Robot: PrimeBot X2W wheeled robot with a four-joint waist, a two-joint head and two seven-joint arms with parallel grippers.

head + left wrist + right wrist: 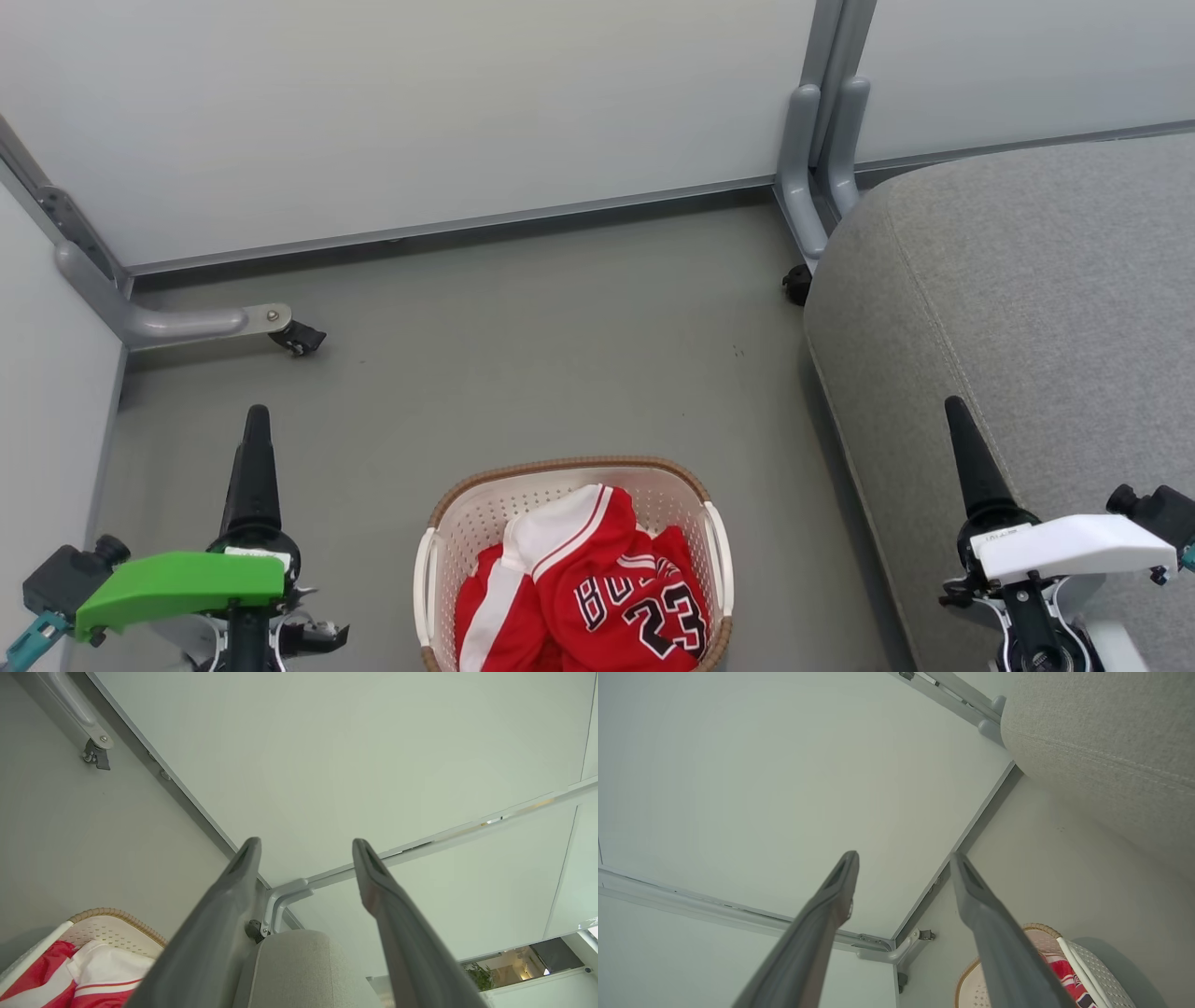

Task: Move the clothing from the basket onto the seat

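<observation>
The big grey seat [1027,308] took the three o'clock side of the head view, down on the grey floor [523,327]. At six o'clock sat the basket [560,469], and there was the red clothing [607,597], heaped inside it! The left pincer [256,420] hung at the heap's ten o'clock and the right pincer [956,411] at its two, over the seat's edge. Both were well apart from the heap, fingers spread wide.

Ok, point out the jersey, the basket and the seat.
jersey [667,611], head view, on the "23" print.
basket [569,464], head view, on its brown far rim.
seat [1027,308], head view, on the bare grey top.
</observation>
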